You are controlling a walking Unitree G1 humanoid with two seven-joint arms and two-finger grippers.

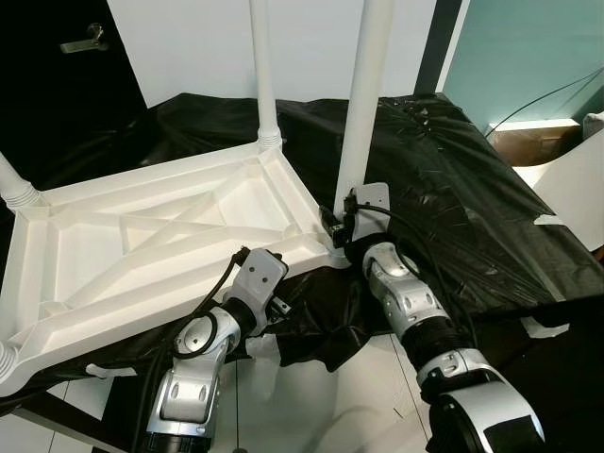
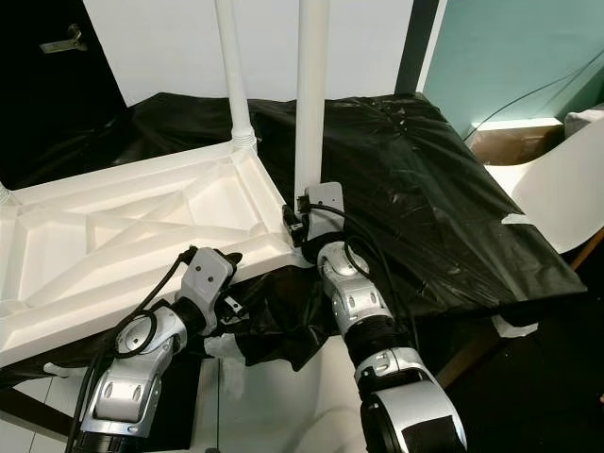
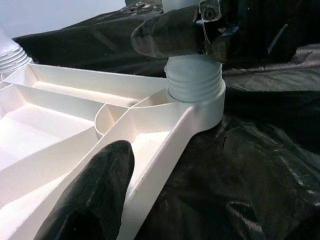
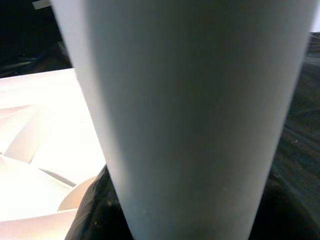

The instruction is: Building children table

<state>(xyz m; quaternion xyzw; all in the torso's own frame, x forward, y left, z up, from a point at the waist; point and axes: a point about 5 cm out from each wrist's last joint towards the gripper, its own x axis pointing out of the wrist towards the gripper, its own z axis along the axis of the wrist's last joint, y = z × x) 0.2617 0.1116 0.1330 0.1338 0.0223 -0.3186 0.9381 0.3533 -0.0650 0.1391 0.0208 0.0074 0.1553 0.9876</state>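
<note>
A white plastic table top (image 1: 142,236) lies upside down on a black sheet, ribs facing up. A tall white leg (image 1: 363,94) stands in its near right corner socket (image 3: 205,107). My right gripper (image 1: 342,222) is shut around that leg just above its threaded base (image 3: 195,80). The leg (image 4: 185,115) runs between the fingers in the right wrist view. My left gripper (image 1: 267,260) is open around the table top's front rim, with one finger (image 3: 95,195) lying inside the rim. A second leg (image 1: 262,66) stands in the far corner. A leg base (image 1: 14,189) shows at the left corner.
The black sheet (image 1: 453,198) covers the work surface and hangs over its front edge. A cardboard box (image 1: 533,142) and a white panel (image 1: 576,179) sit at the right. A dark door with a handle (image 1: 85,40) is at the back left. White floor tiles (image 1: 311,406) lie below.
</note>
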